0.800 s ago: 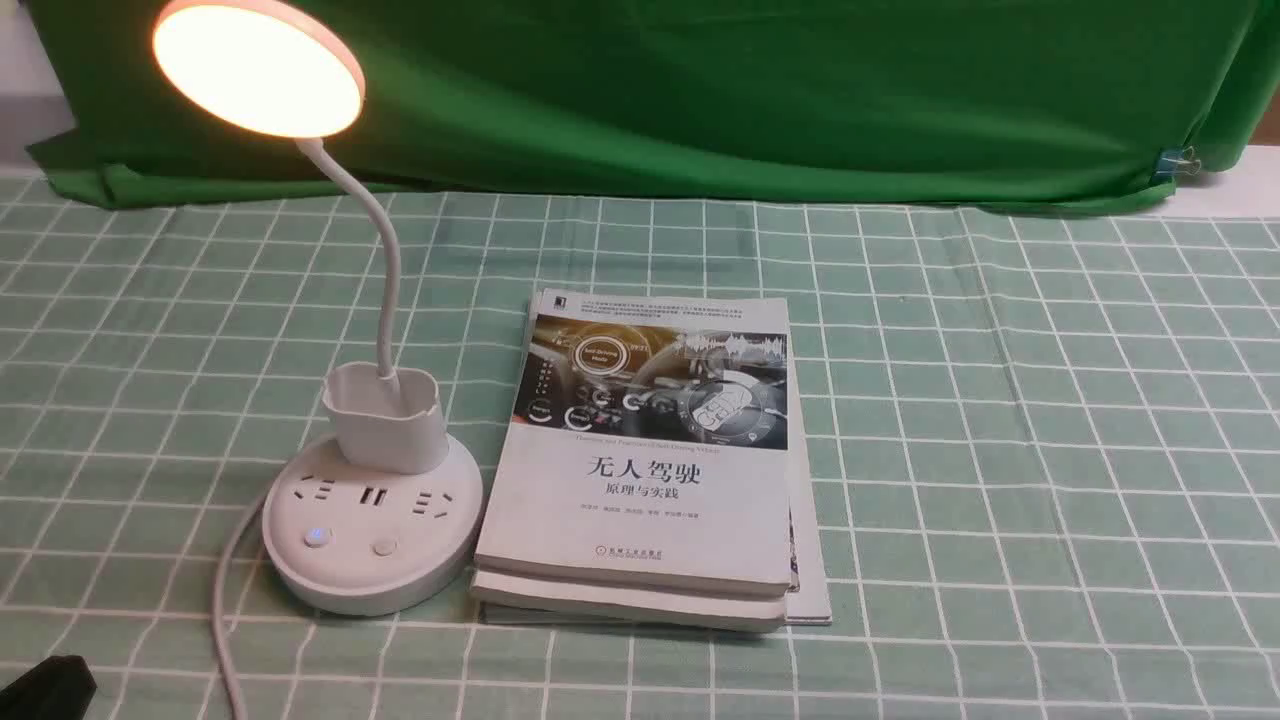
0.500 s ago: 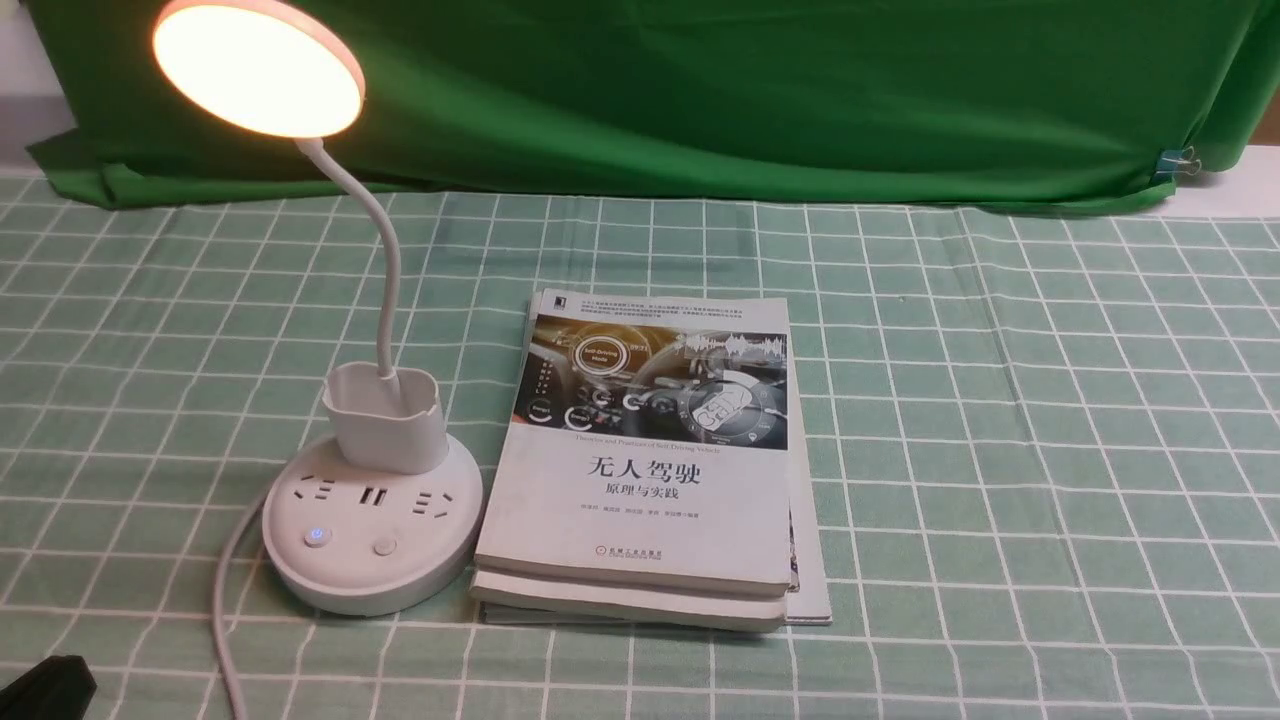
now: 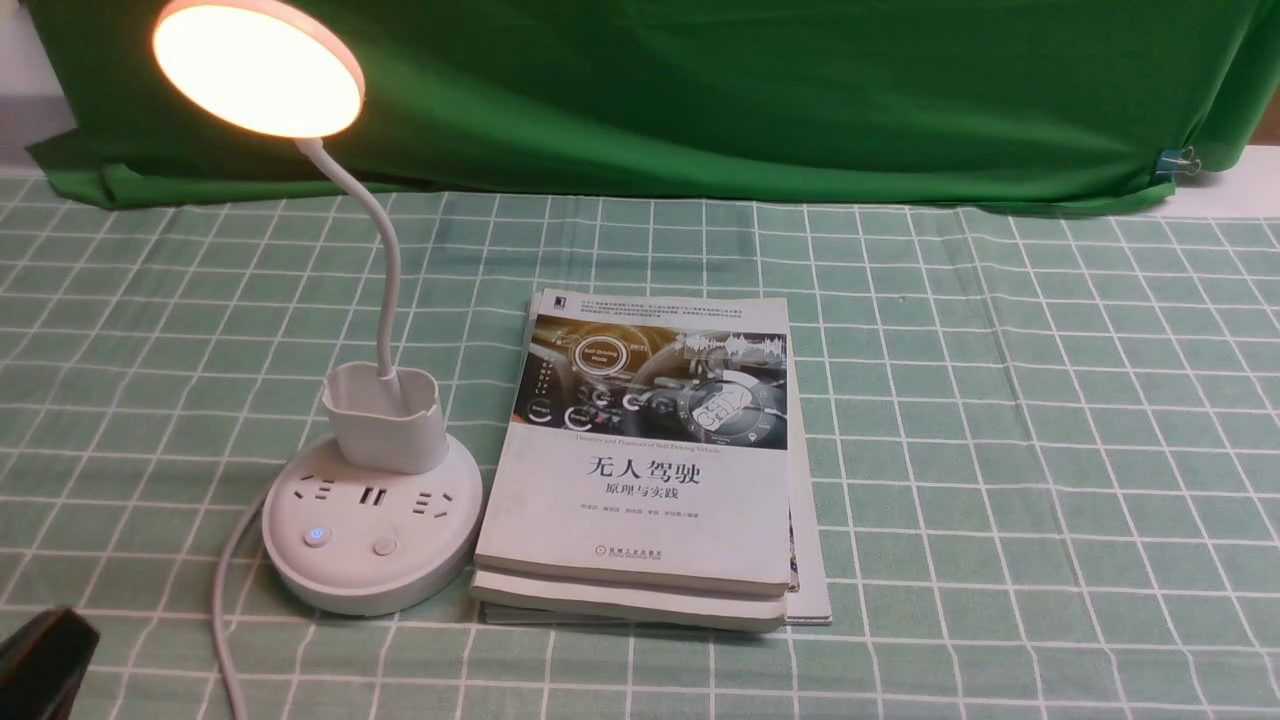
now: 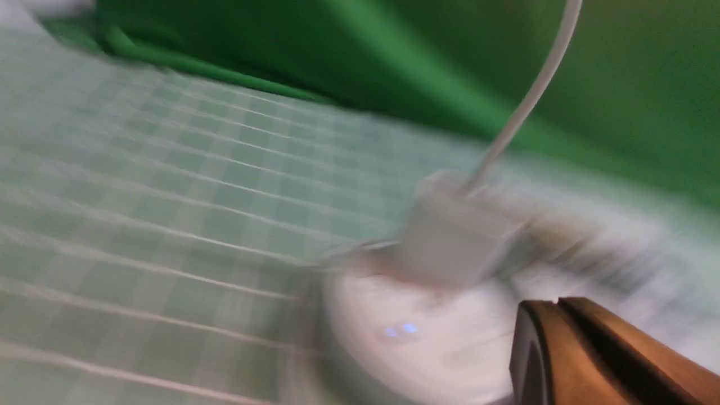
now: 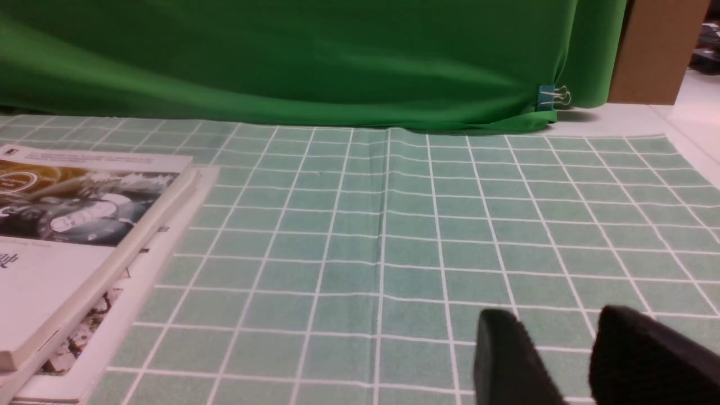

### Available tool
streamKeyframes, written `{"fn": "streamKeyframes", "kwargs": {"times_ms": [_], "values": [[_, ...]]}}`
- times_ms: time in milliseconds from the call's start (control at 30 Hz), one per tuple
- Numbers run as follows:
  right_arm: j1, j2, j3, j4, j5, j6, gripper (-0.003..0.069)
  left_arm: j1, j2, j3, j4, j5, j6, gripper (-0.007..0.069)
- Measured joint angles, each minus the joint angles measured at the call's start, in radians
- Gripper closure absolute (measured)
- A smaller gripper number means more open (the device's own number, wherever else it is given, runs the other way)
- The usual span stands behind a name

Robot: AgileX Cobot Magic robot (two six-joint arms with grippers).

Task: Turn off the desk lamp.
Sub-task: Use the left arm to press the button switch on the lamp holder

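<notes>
The white desk lamp (image 3: pixel 372 520) stands at the left of the table. Its disc head (image 3: pixel 258 68) glows. The round base carries a cup holder (image 3: pixel 384 417), sockets, a blue-lit button (image 3: pixel 317 536) and a plain button (image 3: pixel 384 546). My left gripper (image 3: pixel 40 655) shows at the lower left corner, short of the base. In the blurred left wrist view its fingers (image 4: pixel 557 306) are pressed together, near the base (image 4: pixel 416 343). My right gripper (image 5: pixel 554 329) is open and empty above the cloth; it is out of the front view.
A stack of books (image 3: pixel 640 470) lies right beside the lamp base. The lamp's white cord (image 3: pixel 222 620) runs toward the front edge. A green backdrop (image 3: pixel 750 90) hangs at the back, clipped (image 3: pixel 1180 160) at the right. The checked cloth (image 3: pixel 1050 450) covers the table.
My left gripper has risen a little into the front view at the lower left corner. The lamp stays lit and nothing else has moved.
</notes>
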Motion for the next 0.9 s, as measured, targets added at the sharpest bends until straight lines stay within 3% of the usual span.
{"fn": "streamKeyframes", "kwargs": {"times_ms": [33, 133, 333, 500, 800, 900], "values": [[0.000, 0.000, 0.000, 0.000, 0.000, 0.000, 0.0417, 0.000, 0.000, 0.000, -0.098, -0.017, -0.010, 0.0622], [0.000, 0.000, 0.000, 0.000, 0.000, 0.000, 0.0417, 0.000, 0.000, 0.000, -0.200, -0.054, -0.018, 0.0622], [0.000, 0.000, 0.000, 0.000, 0.000, 0.000, 0.0417, 0.000, 0.000, 0.000, -0.222, -0.135, -0.010, 0.0622], [0.000, 0.000, 0.000, 0.000, 0.000, 0.000, 0.0417, 0.000, 0.039, -0.104, -0.158, 0.047, 0.011, 0.0622], [0.000, 0.000, 0.000, 0.000, 0.000, 0.000, 0.0417, 0.000, 0.590, -0.539, 0.163, 0.672, 0.042, 0.0622], [0.000, 0.000, 0.000, 0.000, 0.000, 0.000, 0.0417, 0.000, 0.787, -0.640, 0.232, 0.807, 0.076, 0.0622]]}}
